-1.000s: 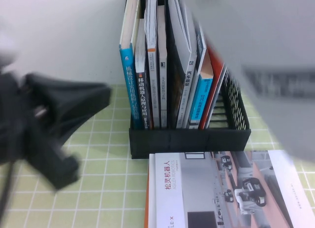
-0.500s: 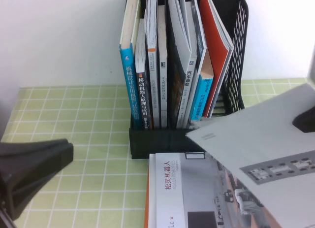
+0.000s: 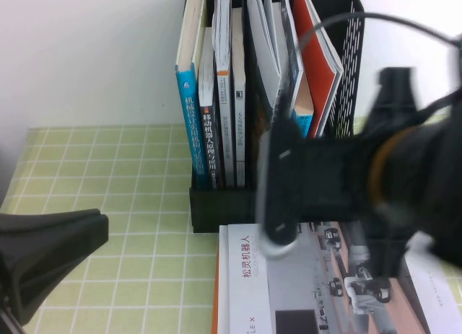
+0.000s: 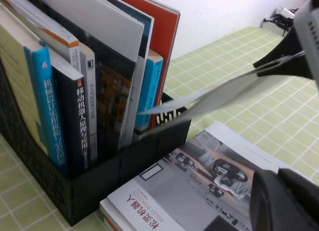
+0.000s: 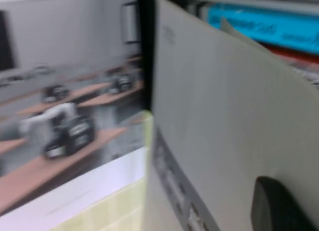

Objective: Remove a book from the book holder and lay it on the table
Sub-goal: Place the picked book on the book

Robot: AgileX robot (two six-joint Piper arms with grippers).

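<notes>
My right gripper (image 4: 277, 67) is shut on the book (image 4: 219, 99), a thin grey brochure held tilted above the table (image 4: 239, 56), in front of the black book holder (image 4: 99, 191). In the right wrist view the book's grey cover (image 5: 224, 116) carries a strip of small black pictures, and one of the fingers (image 5: 279, 211) presses on it. In the high view my blurred right arm (image 3: 375, 182) hides the book and part of the holder (image 3: 224, 208). My left gripper (image 3: 97, 229) is shut and empty, low at the left over the table (image 3: 108, 168). It also shows in the left wrist view (image 4: 279, 201).
A grey-orange brochure with robot photos (image 3: 289, 291) lies flat in front of the holder, under the held book; it also shows in the wrist views (image 4: 199, 186) (image 5: 65, 91). Several books and a red booklet (image 3: 317, 67) stand in the holder. A white wall is behind.
My right arm has swung across the high view and now hides the grey book, which was tilted at the lower right. My left gripper dropped to the lower left, then stayed.
</notes>
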